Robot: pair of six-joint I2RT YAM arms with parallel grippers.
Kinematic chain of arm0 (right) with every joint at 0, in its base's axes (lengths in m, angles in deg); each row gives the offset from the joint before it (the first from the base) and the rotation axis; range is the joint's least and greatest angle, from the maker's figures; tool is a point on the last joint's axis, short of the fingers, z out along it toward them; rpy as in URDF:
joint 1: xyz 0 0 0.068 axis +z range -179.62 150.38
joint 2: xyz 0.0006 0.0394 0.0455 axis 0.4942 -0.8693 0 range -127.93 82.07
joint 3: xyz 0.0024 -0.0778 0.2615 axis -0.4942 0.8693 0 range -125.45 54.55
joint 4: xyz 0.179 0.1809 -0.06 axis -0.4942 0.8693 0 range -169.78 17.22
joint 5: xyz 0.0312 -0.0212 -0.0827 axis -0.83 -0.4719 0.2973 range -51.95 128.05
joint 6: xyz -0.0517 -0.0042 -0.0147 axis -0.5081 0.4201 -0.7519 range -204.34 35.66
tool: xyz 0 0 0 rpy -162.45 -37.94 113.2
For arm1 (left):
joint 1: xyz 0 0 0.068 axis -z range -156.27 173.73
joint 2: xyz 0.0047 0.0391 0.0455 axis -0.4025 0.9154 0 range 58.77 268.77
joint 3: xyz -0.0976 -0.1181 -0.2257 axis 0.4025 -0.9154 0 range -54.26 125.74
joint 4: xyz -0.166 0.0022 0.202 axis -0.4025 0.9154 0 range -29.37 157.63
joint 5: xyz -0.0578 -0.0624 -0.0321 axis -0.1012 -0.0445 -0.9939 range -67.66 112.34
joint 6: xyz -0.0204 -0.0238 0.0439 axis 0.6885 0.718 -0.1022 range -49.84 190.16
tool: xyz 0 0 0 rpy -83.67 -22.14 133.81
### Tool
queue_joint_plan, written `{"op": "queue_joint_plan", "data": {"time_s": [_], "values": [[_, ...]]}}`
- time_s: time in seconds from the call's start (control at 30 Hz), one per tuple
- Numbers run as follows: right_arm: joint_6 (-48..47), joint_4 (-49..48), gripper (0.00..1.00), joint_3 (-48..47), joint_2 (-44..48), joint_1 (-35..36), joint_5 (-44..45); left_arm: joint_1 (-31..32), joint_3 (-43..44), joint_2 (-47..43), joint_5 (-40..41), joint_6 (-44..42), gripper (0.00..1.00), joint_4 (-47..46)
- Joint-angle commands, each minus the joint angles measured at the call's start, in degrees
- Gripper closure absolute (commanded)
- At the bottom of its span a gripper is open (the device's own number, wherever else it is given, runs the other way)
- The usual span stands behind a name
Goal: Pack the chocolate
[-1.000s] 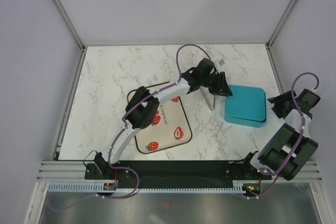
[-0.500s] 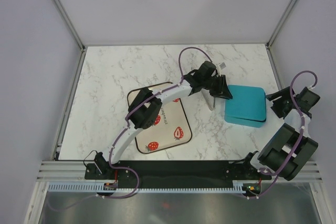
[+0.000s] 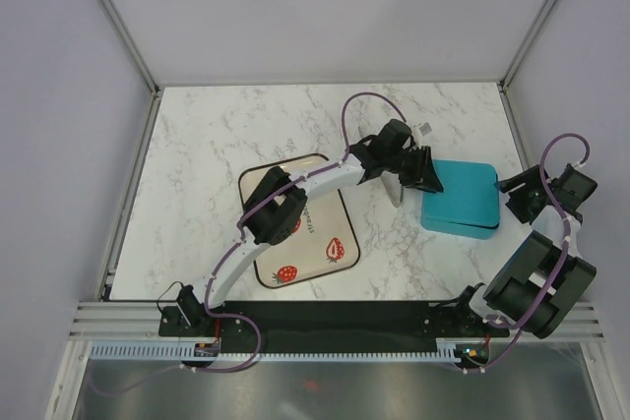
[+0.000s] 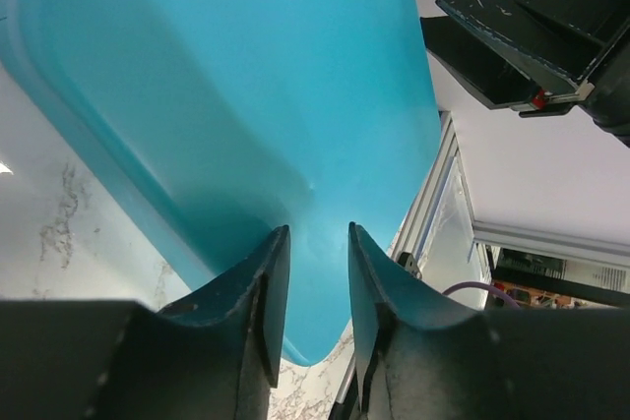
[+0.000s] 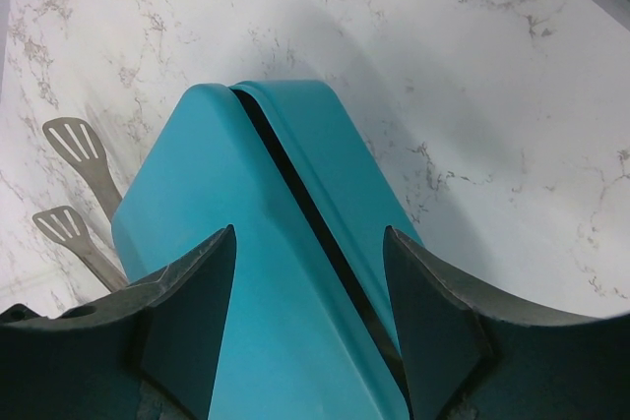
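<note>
Strawberry tray (image 3: 313,243) lies near-left of the teal box (image 3: 461,197). Right gripper (image 5: 308,230) is spread wide, straddling the box's right end. Metal tongs (image 5: 79,150) stand just left of the box. Left gripper (image 4: 318,233), fingers narrowly parted and holding nothing, is now over the box's left edge, shifted right from the tongs. Chocolate is not visible in any view.

Cream rounded-rectangle mat with red strawberry prints (image 3: 317,261): one small dark word printed near its middle, between the strawberries.
Reading of the word: seemingly "strawberry", the letters tiny and faint.
Direction of the word: turned sideways in the overhead view, running along the mat's length.
</note>
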Motion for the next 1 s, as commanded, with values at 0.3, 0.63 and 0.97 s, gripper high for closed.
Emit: {"op": "queue_joint_plan", "data": {"time_s": [0.3,0.63,0.97], "values": [[-1.38,-2.5,0.3,0.11,0.34,0.54,-1.24,-0.24,0.21,-9.55,6.29,-7.49,0.46,4.98],[-2.17,-3.56,0.29,-0.24,-2.38,1.24,-2.2,-1.12,1.79,-5.08,10.34,-9.43,0.5,8.51],[-2.96,-4.35,0.28,0.98,-3.7,2.04,-2.11,-1.04,6.89,1.87,7.53,-8.47,0.62,6.84]]}}
